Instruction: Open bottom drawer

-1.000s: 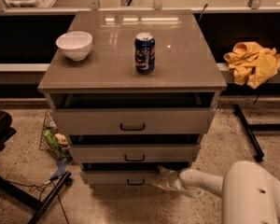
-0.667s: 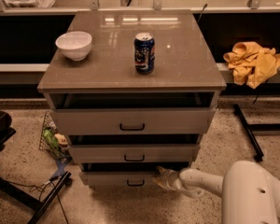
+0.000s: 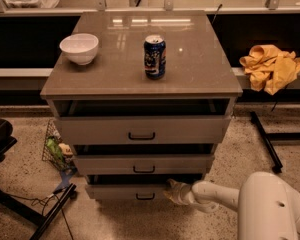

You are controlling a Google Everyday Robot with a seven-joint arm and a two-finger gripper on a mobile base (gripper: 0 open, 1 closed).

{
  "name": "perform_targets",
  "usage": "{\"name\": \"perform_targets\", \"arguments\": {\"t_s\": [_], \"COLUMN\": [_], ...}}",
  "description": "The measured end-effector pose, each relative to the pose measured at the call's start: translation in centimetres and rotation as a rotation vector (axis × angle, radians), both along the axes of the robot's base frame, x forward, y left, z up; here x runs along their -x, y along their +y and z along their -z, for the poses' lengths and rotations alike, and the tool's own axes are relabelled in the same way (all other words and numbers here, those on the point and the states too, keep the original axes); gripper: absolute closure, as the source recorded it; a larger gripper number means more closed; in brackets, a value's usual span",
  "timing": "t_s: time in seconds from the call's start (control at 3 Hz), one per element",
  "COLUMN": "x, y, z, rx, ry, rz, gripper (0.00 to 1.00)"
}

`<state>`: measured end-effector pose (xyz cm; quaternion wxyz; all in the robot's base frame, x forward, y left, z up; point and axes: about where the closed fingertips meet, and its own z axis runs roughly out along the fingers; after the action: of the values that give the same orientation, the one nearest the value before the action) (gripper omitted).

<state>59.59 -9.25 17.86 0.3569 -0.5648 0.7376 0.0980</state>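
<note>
The bottom drawer (image 3: 125,191) is the lowest of three grey-beige drawer fronts in the cabinet, with a small black bar handle (image 3: 145,197). A dark gap shows above its front. My gripper (image 3: 173,190) reaches in from the lower right on a white arm (image 3: 220,196) and sits at the right part of the drawer front, just right of the handle. The middle drawer (image 3: 142,164) and top drawer (image 3: 140,130) also stand slightly out.
On the cabinet top (image 3: 190,69) stand a white bowl (image 3: 79,48) and a blue soda can (image 3: 154,57). A yellow cloth (image 3: 271,66) lies on a ledge at right. A wire basket with items (image 3: 57,149) and black stand legs (image 3: 52,211) are at left.
</note>
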Motion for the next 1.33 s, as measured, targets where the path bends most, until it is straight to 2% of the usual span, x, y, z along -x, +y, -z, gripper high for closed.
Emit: {"name": "perform_targets", "arguments": {"t_s": [1.33], "x": [0.03], "y": [0.01], "z": [-0.07], "rx": [0.0], "ry": [0.0], "rz": [0.0], "gripper": [1.0]}}
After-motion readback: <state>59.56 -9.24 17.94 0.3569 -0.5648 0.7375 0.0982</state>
